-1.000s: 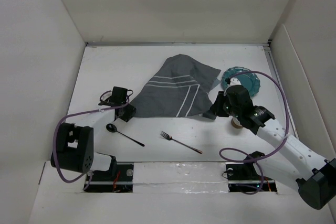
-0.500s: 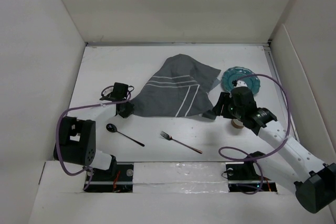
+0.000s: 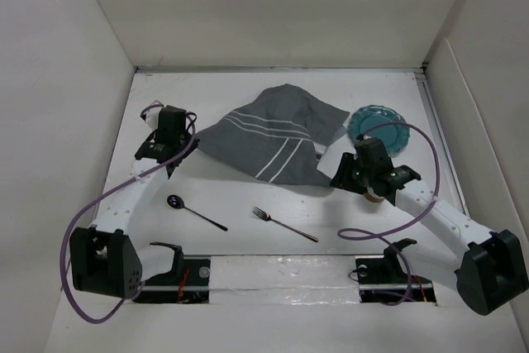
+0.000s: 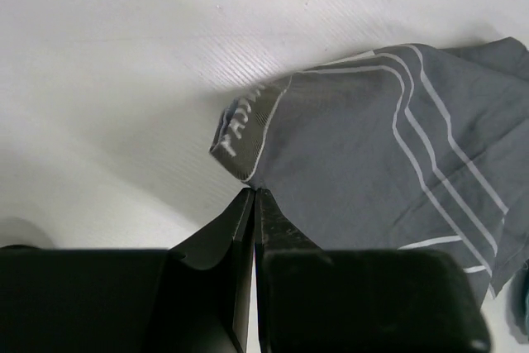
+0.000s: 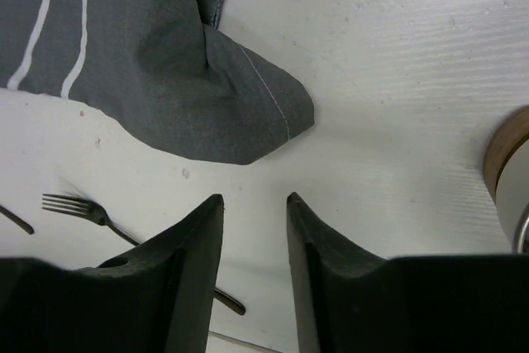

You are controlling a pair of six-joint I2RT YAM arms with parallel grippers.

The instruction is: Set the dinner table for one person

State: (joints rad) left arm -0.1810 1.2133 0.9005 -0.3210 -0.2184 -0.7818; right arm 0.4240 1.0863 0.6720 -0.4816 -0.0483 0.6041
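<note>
The dinner table, a plain white top, spreads under everything, and the dark grey placemat with white stripes lies rumpled on its middle, toward the far side. At the placemat's left corner the left gripper has its jaws pressed together with no gap showing. The hemmed corner, curled up on itself, meets their tips and appears pinched there. Nearer than the placemat's left part a dark spoon lies flat on the bare white, bowl to the left. Nearer than the placemat's middle lies a fork, tines pointing left, apart from the cloth. At the placemat's near right corner the right gripper hangs over bare tabletop, its jaws a narrow way apart with nothing between them; the folded corner lies just beyond the fingertips, not touching them. Just beside the placemat's far right corner sits a teal plate, and a brown-rimmed round object sits nearer, right of the placemat, mostly hidden under the right arm in the top view.
</note>
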